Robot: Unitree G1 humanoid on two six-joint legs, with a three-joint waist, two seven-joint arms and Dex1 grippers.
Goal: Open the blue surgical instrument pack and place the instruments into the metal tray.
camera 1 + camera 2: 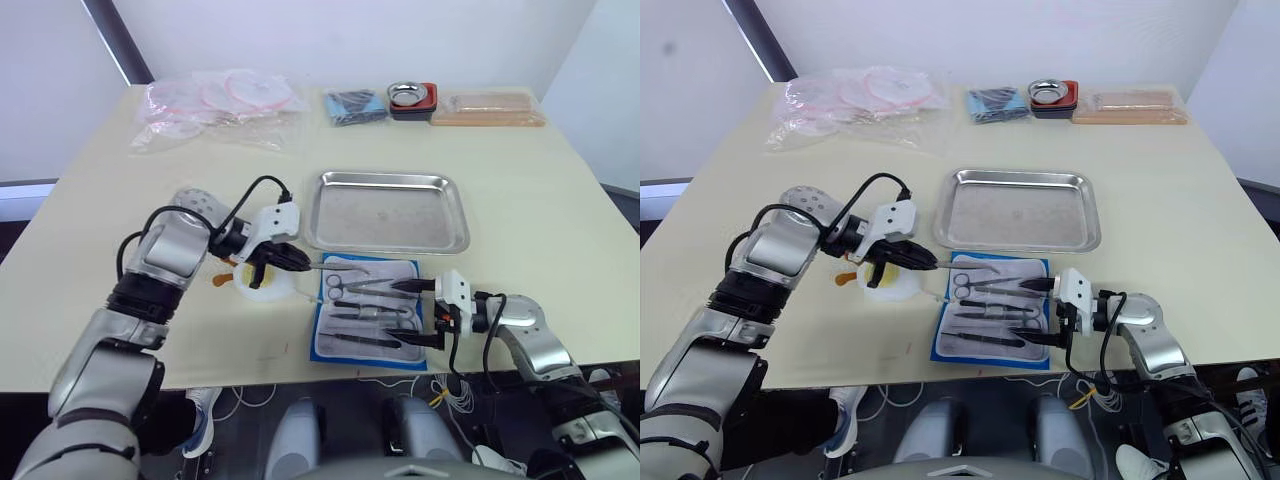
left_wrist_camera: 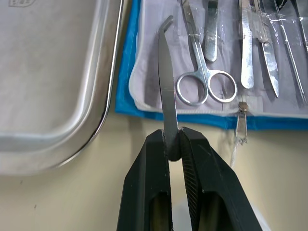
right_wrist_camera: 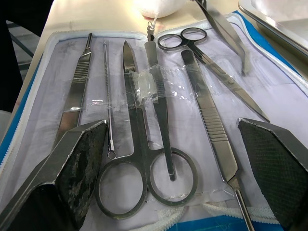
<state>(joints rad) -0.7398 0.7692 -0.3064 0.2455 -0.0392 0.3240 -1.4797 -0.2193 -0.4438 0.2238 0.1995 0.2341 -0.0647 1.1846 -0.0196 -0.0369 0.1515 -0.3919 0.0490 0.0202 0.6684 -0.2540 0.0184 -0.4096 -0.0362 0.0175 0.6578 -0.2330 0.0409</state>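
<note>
Steel tweezers (image 2: 165, 86), probably curved-tipped, are pinched in the left tool (image 2: 173, 144), over the opened pack's (image 1: 322, 345) edge beside the tray (image 1: 386, 211), ready to carry across. The right tool (image 3: 171, 144) gapes wide over the remaining instruments (image 3: 144, 120) on the surface (image 1: 540, 200).

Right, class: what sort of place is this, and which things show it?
Probably a medical-training or lab bench: an opened blue surgical instrument pack of steel scissors and forceps, a shallow rectangular silver metal tray, and bagged tubing on a plain cream table.
</note>
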